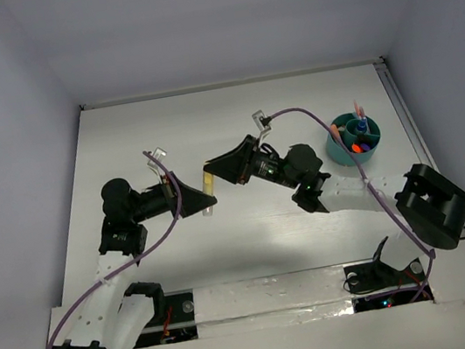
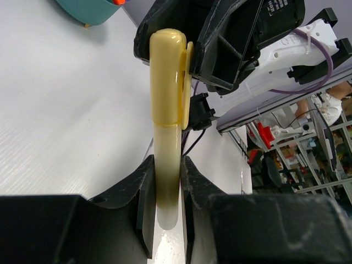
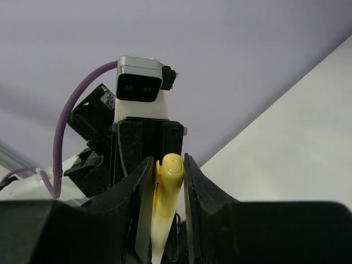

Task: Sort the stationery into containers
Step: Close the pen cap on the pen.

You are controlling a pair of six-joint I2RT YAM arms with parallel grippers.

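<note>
Above the table (image 1: 121,139), yellow marker (image 1: 207,181) points cap-first into right jaws.

The yellow marker (image 2: 168,82), centre of the left wrist view, is smooth glossy plastic. The left claw (image 2: 166,165) and the right claw (image 3: 168,165) look like matt black plastic, faintly scuffed. The white tabletop (image 2: 66,121) is matt with fine ribbing.

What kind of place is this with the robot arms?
Probably a robotics lab test booth: a white table boxed in by plain walls, a left arm and right arm mounted at its edge, and cluttered shelves in the left wrist view.
</note>
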